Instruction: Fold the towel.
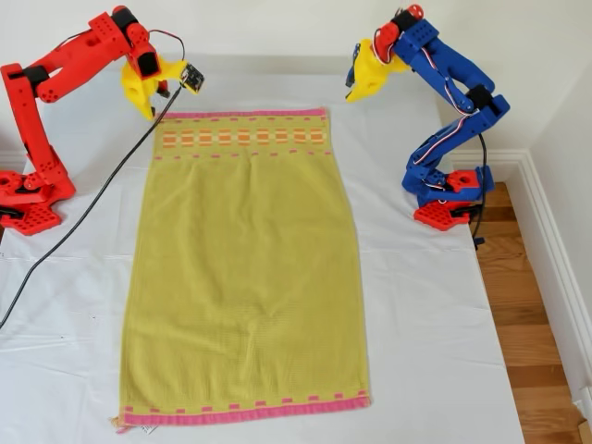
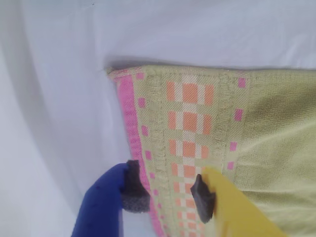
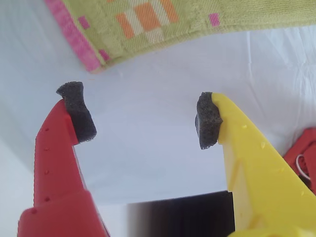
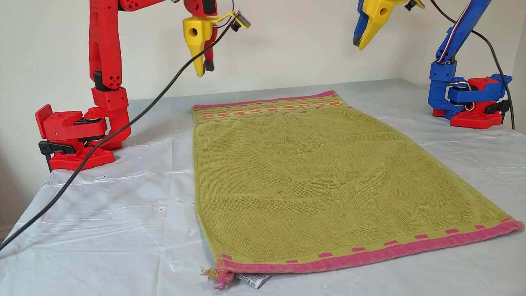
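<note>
Hovering over the far corners: my first gripper (image 2: pixel 168 195), jaws parted and holding nothing, hangs over the towel (image 1: pixel 245 268)'s patterned border, likely lined up to pinch that end. My second gripper (image 3: pixel 143 116), spread wide and empty, hangs just off the other far corner. Towel lies flat and unfolded on the white sheet (image 1: pixel 435 314), so both corners could be lifted together.

the towel (image 1: pixel 245 268) is matt, nubby terry cloth with flatter woven bands at its ends. the sheet (image 4: pixel 102 213) under it looks like thin, wrinkled plastic with a slight sheen. my first gripper (image 2: pixel 168 195) and my second gripper (image 3: pixel 140 116) are smooth hard plastic tipped with rough dark foam pads (image 3: pixel 79 111).
</note>
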